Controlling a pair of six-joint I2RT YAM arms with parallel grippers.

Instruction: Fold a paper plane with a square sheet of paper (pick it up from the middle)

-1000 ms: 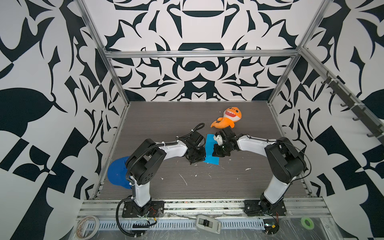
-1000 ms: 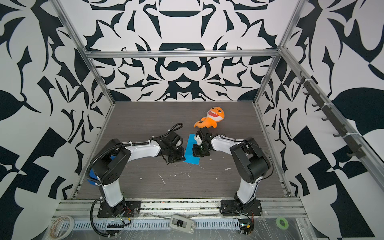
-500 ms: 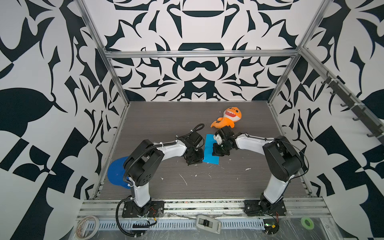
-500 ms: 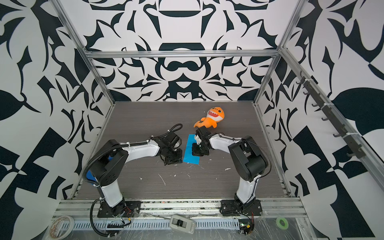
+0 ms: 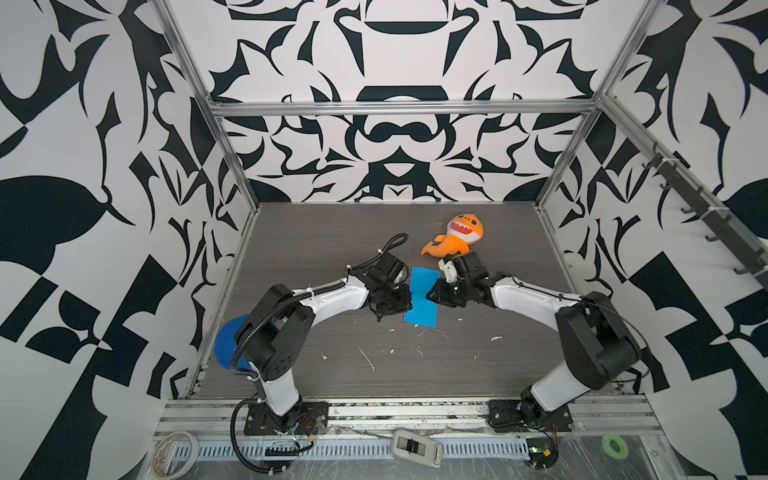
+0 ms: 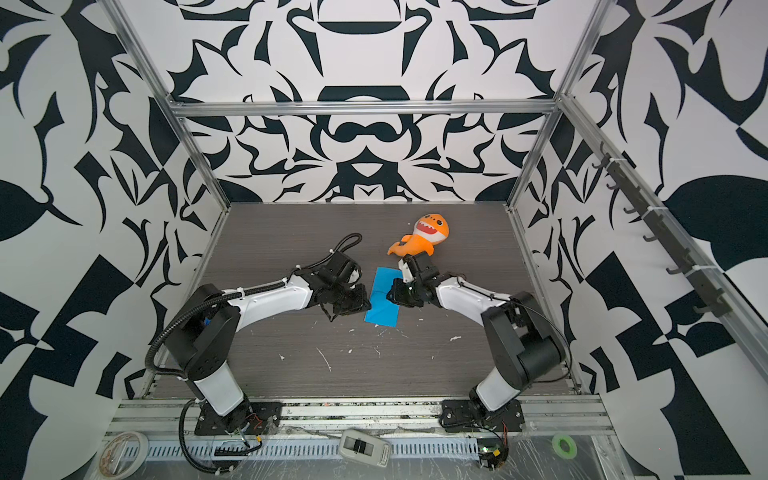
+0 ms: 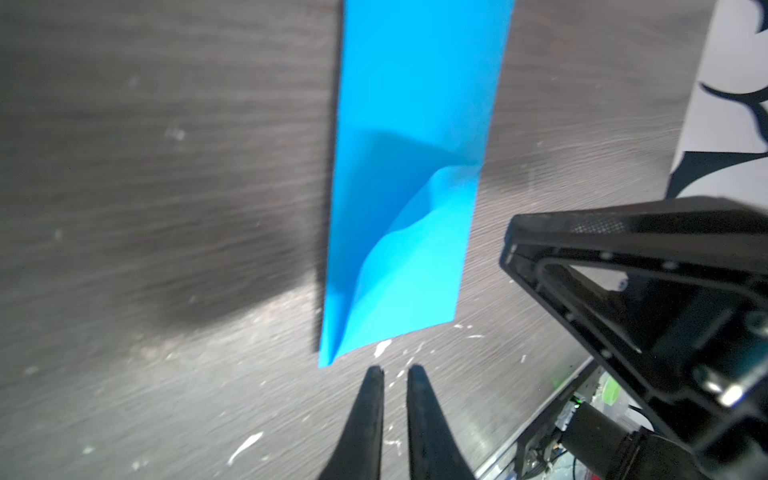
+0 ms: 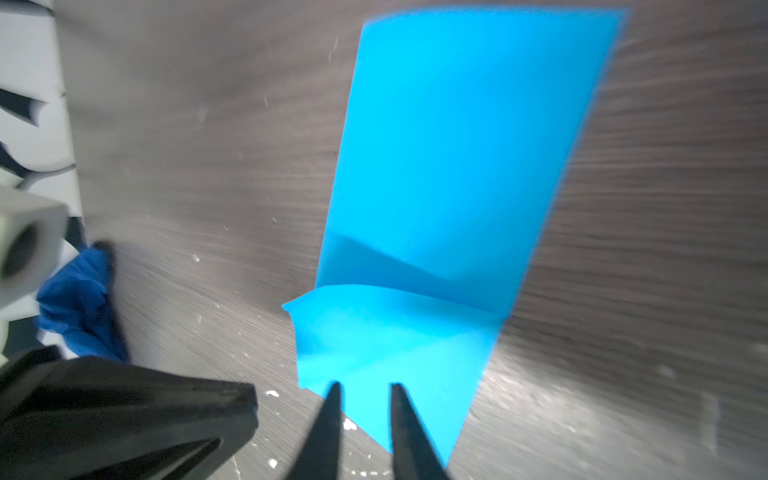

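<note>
Top view: shark plush (image 5: 457, 237) near paper (image 5: 422, 314)

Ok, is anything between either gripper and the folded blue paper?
Nothing visible. The left gripper sits just off the blue paper, the right gripper over its edge; the orange shark plush lies farther back.
</note>
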